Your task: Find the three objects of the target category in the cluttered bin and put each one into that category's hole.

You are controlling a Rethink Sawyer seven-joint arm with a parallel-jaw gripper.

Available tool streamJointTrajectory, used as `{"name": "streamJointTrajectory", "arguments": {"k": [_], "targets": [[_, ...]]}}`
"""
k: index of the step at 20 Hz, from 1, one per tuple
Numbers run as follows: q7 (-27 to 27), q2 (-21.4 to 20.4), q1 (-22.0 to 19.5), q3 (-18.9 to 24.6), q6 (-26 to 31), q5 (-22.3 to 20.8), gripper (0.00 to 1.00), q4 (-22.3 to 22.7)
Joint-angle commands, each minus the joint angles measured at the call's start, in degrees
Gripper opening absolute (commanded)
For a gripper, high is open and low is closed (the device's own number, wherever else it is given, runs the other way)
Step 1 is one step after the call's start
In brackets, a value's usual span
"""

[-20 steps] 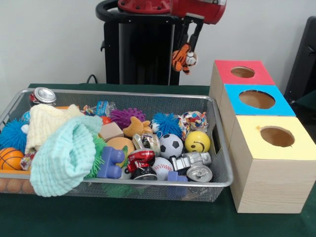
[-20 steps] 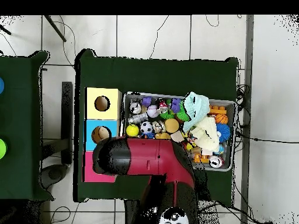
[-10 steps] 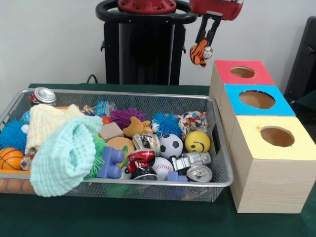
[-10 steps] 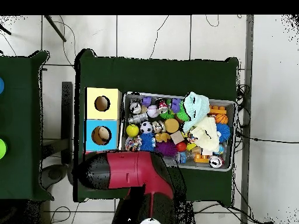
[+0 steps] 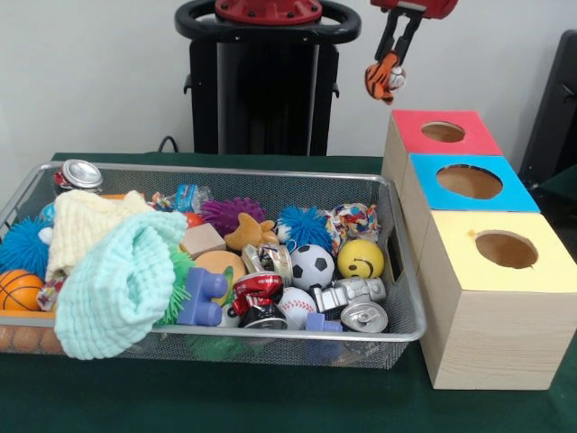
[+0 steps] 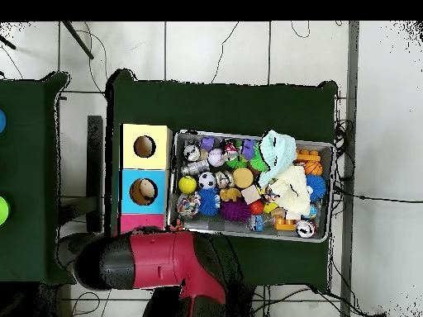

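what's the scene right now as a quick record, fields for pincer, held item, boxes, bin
pincer: high in the front view, shut on a tiger toy
held item position: in the air, beside and above the red box, not over its hole
boxes: red, blue box and yellow box in a row beside the bin, each with a round hole on top
bin: wire mesh, full of toys, balls, cans and two cloths
overhead view: arm covers most of the red box
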Motion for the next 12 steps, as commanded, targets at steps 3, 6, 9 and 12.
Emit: {"name": "streamJointTrajectory", "arguments": {"k": [3,6,9,12], "targets": [[18.27,0.29,3.59,-2.11,-0.93,3.41,0.00,3.77],[19.08,1.30,4.76,-2.45,-2.77,4.37,0.00,4.45],[19.84,2.29,5.97,-3.26,-3.61,4.64,0.00,4.08],[20.14,3.02,6.62,-3.65,-4.34,4.66,0.00,3.84]]}}
